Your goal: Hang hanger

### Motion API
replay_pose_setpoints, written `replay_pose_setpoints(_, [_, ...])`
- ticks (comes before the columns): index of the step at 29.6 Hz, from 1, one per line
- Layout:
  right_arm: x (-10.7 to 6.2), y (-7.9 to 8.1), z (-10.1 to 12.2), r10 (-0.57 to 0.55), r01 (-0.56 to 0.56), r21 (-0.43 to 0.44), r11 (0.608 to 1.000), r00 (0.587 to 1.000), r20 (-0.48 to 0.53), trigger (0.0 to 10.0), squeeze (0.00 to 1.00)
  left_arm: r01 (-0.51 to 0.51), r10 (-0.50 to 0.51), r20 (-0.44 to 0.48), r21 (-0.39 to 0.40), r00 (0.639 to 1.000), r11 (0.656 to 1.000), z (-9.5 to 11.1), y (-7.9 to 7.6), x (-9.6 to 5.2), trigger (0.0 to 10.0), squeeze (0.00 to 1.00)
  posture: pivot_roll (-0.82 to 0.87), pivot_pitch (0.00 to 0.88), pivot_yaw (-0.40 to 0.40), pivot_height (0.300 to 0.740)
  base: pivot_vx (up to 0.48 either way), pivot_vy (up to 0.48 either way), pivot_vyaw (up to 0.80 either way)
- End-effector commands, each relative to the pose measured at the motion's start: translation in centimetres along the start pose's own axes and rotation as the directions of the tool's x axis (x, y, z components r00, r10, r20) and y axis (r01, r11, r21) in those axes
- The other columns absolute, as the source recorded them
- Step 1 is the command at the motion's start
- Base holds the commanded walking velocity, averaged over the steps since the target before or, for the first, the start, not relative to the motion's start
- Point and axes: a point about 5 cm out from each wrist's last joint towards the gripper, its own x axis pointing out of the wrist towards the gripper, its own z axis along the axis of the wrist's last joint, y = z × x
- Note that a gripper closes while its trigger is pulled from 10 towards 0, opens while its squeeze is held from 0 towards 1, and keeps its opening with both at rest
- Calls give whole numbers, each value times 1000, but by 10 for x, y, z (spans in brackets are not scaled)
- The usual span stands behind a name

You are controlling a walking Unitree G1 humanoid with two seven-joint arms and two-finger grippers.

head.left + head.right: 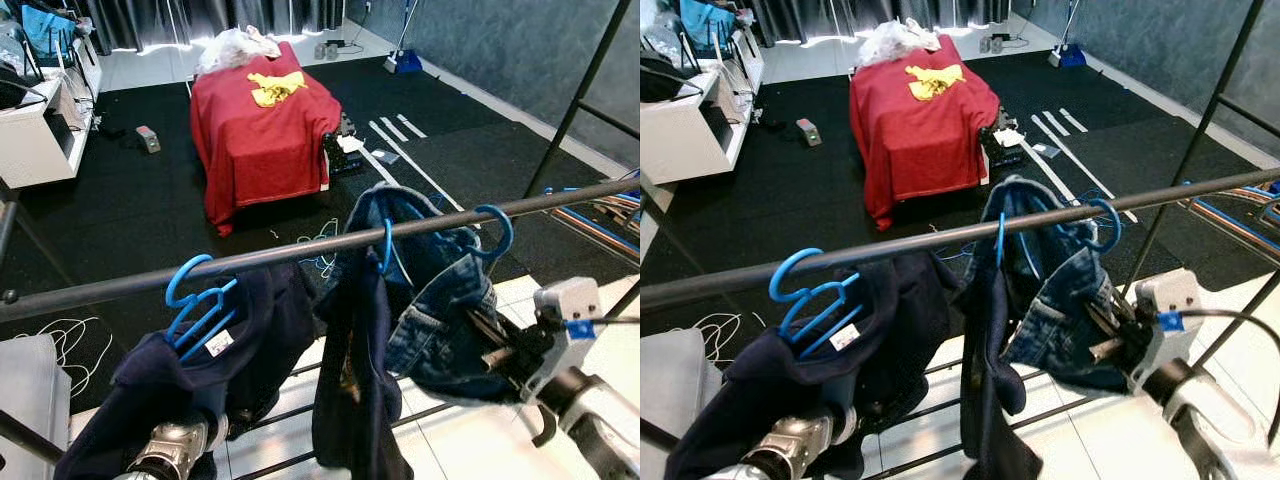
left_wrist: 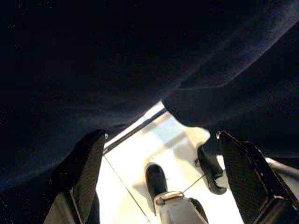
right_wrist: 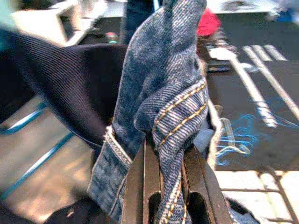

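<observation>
From my remote seat I see the right gripper (image 3: 170, 154) with its jaws pressed together on a fold of the denim jeans (image 3: 163, 88); the seam with orange stitching is pinched between the two dark fingers (image 3: 140, 186). In the head views this gripper (image 1: 1110, 330) is at the lower right side of the jeans, just under the dark rail (image 1: 300, 255).

The jeans (image 1: 440, 300) hang on a blue hanger (image 1: 497, 232) whose hook sits over the rail, toward its right end. A second blue hook (image 1: 387, 245) is on the rail just left of it, where a dark navy garment (image 1: 355, 380) hangs down beside the jeans and touches them.

The left gripper (image 2: 159, 186) has its jaws wide apart, with nothing between them, and dark cloth covers most of what it looks at. In the head view the left arm (image 1: 170, 450) is under another navy garment (image 1: 240, 340) that hangs on a blue hanger (image 1: 195, 300) toward the left end of the rail. This garment carries a small white label.

Behind the rail, well apart from it, a red-covered table (image 1: 260, 130) stands on the black floor (image 1: 130, 210), with a yellow cloth (image 1: 275, 88) and a white bundle (image 1: 235, 48) on top. White cabinets (image 1: 40, 130) are at the far left.
</observation>
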Motion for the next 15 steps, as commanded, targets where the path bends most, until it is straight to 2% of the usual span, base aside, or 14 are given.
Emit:
replay_pose_setpoints(1, [3, -6, 8, -34, 34, -15, 999, 999, 24, 10000, 0, -20, 20, -31, -6, 999, 1000, -12, 7, -6, 10000, 0, -83, 101, 19, 740, 0, 0, 0])
replay_pose_setpoints(6, [26, -9, 2, -114, 112, -34, 993, 991, -66, 10000, 0, -21, 20, -38, -6, 999, 1000, -14, 4, -5, 10000, 0, -70, 99, 19, 740, 0, 0, 0])
replay_pose_setpoints(9, [30, -10, 2, -122, 119, -37, 992, 990, -76, 10000, 0, -21, 21, -38, -5, 999, 1000, -15, 2, -5, 10000, 0, -68, 98, 19, 740, 0, 0, 0])
replay_pose_setpoints(14, [38, -8, -14, -123, 116, -47, 992, 973, -196, 10000, 0, -18, 18, -40, 2, 999, 1000, -13, -10, 1, 10000, 0, -62, 98, 14, 740, 0, 0, 0])
replay_pose_setpoints(15, [38, -7, -15, -118, 114, -33, 993, 973, -196, 10000, 894, -19, 19, -38, 3, 999, 1000, -12, -11, 1, 10000, 0, -62, 99, 15, 740, 0, 0, 0])
